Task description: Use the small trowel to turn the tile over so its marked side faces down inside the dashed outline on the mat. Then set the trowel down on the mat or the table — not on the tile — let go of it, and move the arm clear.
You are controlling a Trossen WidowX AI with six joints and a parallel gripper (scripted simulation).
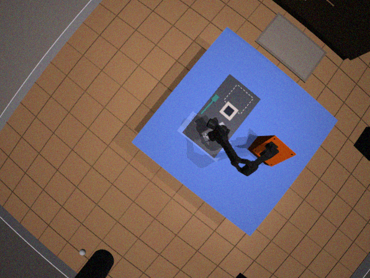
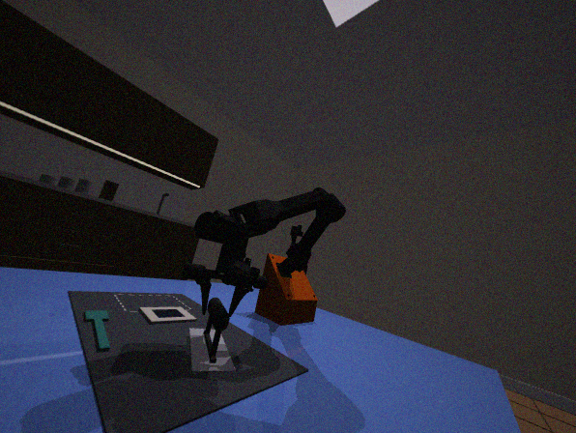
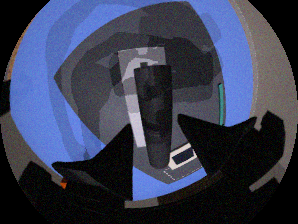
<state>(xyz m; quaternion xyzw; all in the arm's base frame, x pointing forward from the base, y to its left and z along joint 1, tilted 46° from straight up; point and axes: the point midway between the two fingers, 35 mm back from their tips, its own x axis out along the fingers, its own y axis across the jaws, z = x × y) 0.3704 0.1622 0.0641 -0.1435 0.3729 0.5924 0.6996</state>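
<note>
The white tile (image 1: 228, 110) (image 2: 167, 314) (image 3: 183, 156) lies flat on the dark mat (image 1: 230, 80) (image 2: 145, 406), its dark square mark facing up. It lies at the near side of the dashed outline (image 2: 145, 294), partly across it. The trowel (image 2: 219, 320) (image 3: 155, 100) has a thick black handle and a light grey blade. The blade lies flat on the mat, the handle raised above it. My gripper (image 2: 217, 313) (image 3: 155, 122) is open, its fingers on either side of the handle, with a gap showing beside it. In the top view the arm hides most of the trowel.
A teal T-shaped tool (image 1: 208, 104) (image 2: 100, 331) (image 3: 221, 104) lies along the mat's edge, away from the arm base. The orange arm base (image 1: 277, 152) (image 2: 290, 304) stands on the blue table (image 1: 198, 183) (image 2: 411, 382), beside the mat.
</note>
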